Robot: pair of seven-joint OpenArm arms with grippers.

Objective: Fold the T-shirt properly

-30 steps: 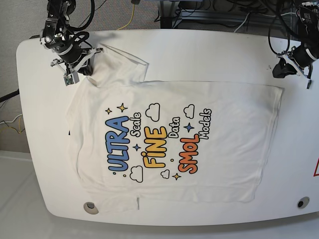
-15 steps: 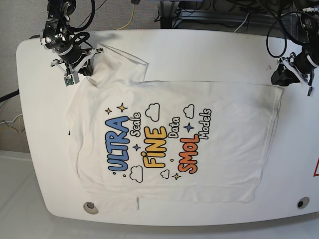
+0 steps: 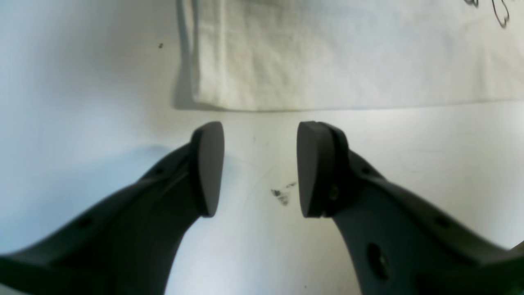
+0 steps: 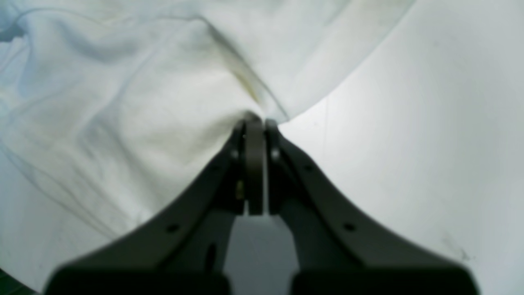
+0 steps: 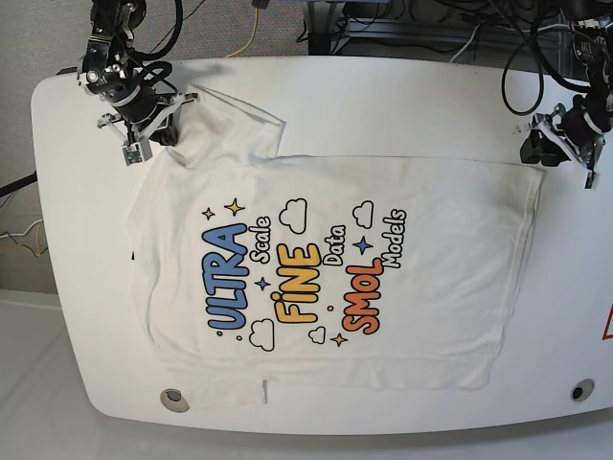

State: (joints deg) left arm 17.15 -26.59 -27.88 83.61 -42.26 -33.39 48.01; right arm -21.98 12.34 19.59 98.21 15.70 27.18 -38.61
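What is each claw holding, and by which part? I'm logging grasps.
Right claw is shut on the T-shirt, pinching a bunched fold near its shoulder. Left claw is open, holding nothing.

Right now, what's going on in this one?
A two-armed robot is working on a white T-shirt spread print-up on a white table. The right gripper is shut on the T-shirt, pinching bunched cloth at the shirt's edge near its sleeve end. The left gripper is open and holds nothing; its jaws stand apart over bare table just short of the shirt's hem corner. No fold has been made yet.
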